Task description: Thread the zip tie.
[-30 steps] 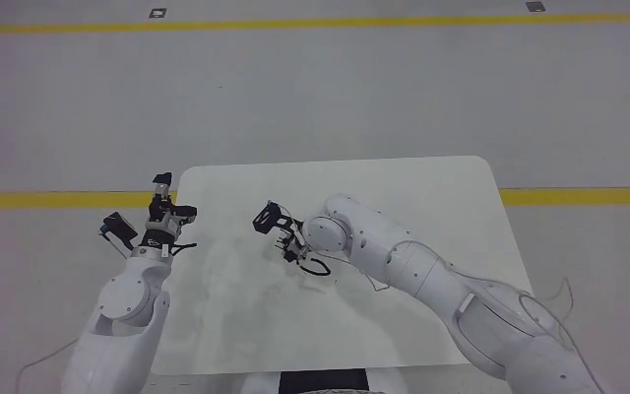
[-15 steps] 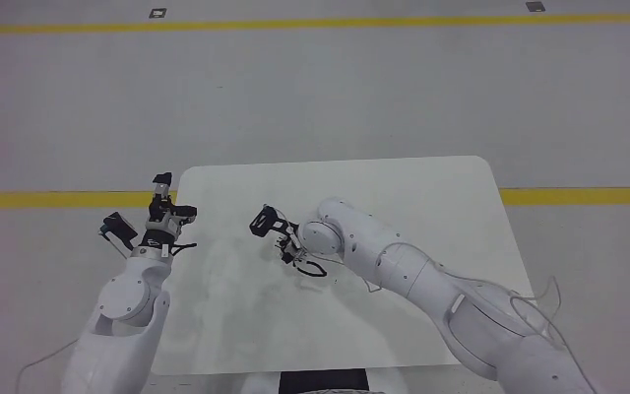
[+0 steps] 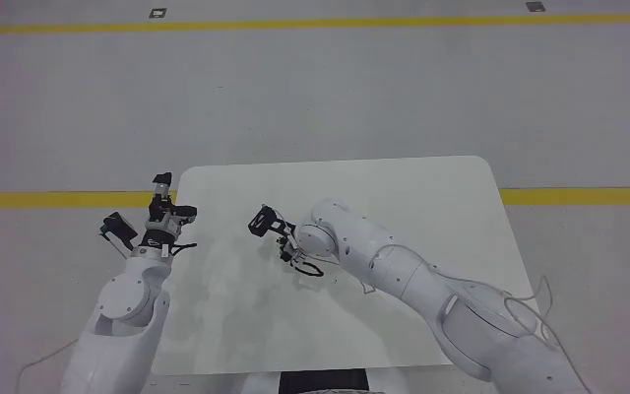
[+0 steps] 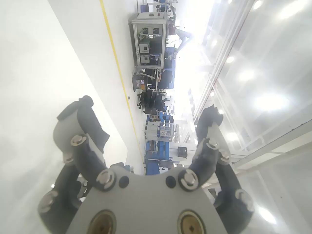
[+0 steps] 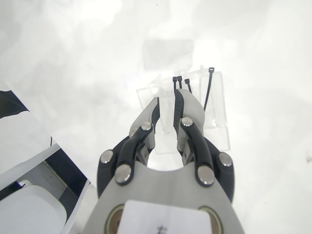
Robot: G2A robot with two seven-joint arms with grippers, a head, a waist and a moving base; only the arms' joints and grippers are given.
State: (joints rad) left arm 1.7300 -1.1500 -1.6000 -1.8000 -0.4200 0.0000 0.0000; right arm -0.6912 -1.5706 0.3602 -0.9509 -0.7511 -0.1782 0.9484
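Several black zip ties point(image 5: 208, 88) stand in a clear plastic holder point(image 5: 218, 113) on the white table point(image 3: 423, 197). In the top view the dark loop on the table's left half is part of my right gripper. My right gripper point(image 5: 168, 97) is low over the holder. It is open by a narrow gap, with its fingertips on either side of a clear upright part, beside the tie heads point(image 5: 176, 80). My left gripper point(image 4: 146, 115) is open and holds nothing. It sits at the table's left edge point(image 3: 169, 197), pointing away across the room.
The table's left edge point(image 5: 43, 132) lies close beside the left gripper. The right arm point(image 3: 394, 266) stretches across the middle of the table from the near right. Bare tabletop spreads on the far and right sides.
My right gripper has crept slightly to the left over the holder. The left arm has not moved.
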